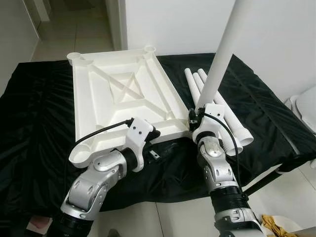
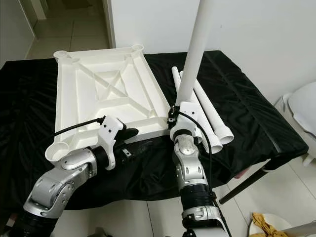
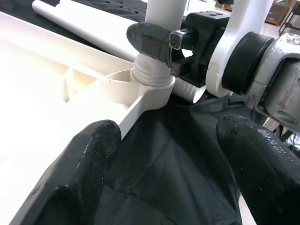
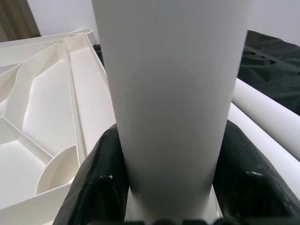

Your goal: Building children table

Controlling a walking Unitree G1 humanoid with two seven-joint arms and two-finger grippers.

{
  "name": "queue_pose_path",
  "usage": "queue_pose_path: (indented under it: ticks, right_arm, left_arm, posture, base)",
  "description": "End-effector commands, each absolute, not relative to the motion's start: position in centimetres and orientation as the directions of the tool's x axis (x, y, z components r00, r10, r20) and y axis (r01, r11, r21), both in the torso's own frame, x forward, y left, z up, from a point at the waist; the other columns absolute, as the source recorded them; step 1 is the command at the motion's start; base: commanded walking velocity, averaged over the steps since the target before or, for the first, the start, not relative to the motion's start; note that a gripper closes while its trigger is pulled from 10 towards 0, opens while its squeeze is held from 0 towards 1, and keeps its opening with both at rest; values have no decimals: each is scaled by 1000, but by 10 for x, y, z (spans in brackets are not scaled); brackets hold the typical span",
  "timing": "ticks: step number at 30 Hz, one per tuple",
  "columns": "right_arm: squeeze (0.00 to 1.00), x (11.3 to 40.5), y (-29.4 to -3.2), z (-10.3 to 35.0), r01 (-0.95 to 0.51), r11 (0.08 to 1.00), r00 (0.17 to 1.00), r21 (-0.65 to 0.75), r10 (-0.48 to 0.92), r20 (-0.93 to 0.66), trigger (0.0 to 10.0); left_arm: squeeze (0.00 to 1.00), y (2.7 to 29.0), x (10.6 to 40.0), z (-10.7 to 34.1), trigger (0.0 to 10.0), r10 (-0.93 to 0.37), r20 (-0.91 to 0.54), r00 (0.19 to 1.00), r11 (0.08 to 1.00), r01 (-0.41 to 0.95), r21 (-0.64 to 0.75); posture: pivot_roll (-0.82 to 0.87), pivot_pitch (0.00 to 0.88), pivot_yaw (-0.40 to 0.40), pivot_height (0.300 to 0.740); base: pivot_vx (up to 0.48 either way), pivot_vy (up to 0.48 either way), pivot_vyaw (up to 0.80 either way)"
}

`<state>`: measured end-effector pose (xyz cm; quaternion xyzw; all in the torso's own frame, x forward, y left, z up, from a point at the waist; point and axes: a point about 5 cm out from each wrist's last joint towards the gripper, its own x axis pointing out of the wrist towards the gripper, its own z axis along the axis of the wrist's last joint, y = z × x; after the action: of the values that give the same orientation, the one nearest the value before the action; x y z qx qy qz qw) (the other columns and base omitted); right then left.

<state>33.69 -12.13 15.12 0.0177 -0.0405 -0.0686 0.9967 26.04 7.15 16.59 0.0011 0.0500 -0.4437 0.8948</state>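
White tabletop (image 1: 118,94) upside down on black cloth, one leg (image 1: 221,54) upright in its corner socket, spare legs (image 1: 232,118) beside.

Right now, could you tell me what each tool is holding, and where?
The right tool grips the upright table leg near its bottom end; the open left tool holds nothing.

My right arm reached forward, wrist nearly horizontal, right gripper (image 2: 180,109) clamped around the upright white leg (image 2: 193,52). My left arm was bent across at a low angle, left gripper (image 2: 129,139) with fingers (image 3: 79,173) spread apart, holding nothing.
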Motion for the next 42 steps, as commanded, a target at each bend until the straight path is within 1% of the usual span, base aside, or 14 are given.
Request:
queue_pose_path:
  ticks: [1,9,10,11,29,30,31,32,34,36,37,38,39,42]
  right_arm:
    - [0,336,-129,147,198,979,978,40,-200,57,10000]
    - [0,335,-119,147,142,989,988,48,-144,58,10000]
    - [298,334,-120,148,148,988,987,43,-150,61,10000]
    - [1000,334,-120,147,148,988,987,46,-151,60,10000]
    - [1000,332,-127,152,115,991,987,74,-122,105,10000]
    - [588,332,-125,152,78,994,991,83,-86,106,10000]
    - [27,332,-124,152,48,995,993,92,-58,107,10000]
    - [0,332,-125,152,11,994,994,106,-22,108,10000]
    - [0,332,-125,152,-12,993,994,115,-1,108,10000]
    - [0,333,-125,153,-109,987,988,116,95,119,10000]
    - [0,333,-125,153,-109,987,988,116,95,119,10000]
    - [0,333,-126,154,-168,980,980,111,154,126,10000]
    - [0,333,-126,154,-168,980,980,111,154,126,10000]
    - [0,335,-132,155,-256,963,961,82,244,129,10000]
  left_arm:
    - [0,70,257,165,10000,-802,-96,590,596,802,-43]
    - [0,70,257,165,10000,-803,-96,588,594,803,-43]
    - [0,70,257,165,10000,-803,-96,588,594,804,-43]
    - [0,70,257,165,10000,-803,-96,588,593,804,-43]
    - [0,70,256,164,10000,-802,-99,589,595,802,-45]
    - [0,70,256,164,10000,-801,-99,590,596,802,-45]
    - [0,71,256,164,10000,-801,-100,591,597,801,-46]
    - [0,71,256,164,10000,-800,-100,591,597,801,-46]
    - [0,71,256,164,10000,-800,-100,592,598,800,-46]
    - [0,71,257,164,10000,-799,-100,593,599,799,-46]
    - [0,71,257,164,10000,-799,-100,593,599,799,-46]
    - [0,71,257,164,10000,-799,-100,593,599,799,-45]
    - [0,71,257,164,10000,-799,-100,593,599,799,-45]
    - [0,72,257,165,10000,-798,-100,594,600,799,-45]
  posture:
    - [-36,15,-33,740]
    - [-39,17,-33,740]
    - [-39,15,-33,740]
    - [-39,16,-33,740]
    - [-36,22,-33,740]
    - [-36,22,-33,740]
    - [-36,22,-33,740]
    - [-37,25,-33,740]
    - [-37,25,-33,740]
    - [-38,27,-30,740]
    - [-38,27,-30,740]
    - [-39,27,-29,740]
    - [-39,27,-29,740]
    - [-39,28,-27,740]
  base:
    - [0,0,0]
    - [0,0,0]
    - [0,0,0]
    - [0,0,0]
    - [0,0,0]
    - [0,0,0]
    - [0,0,0]
    - [0,0,0]
    - [0,0,0]
    - [0,0,0]
    - [0,0,0]
    - [0,0,0]
    - [0,0,0]
    - [0,0,0]
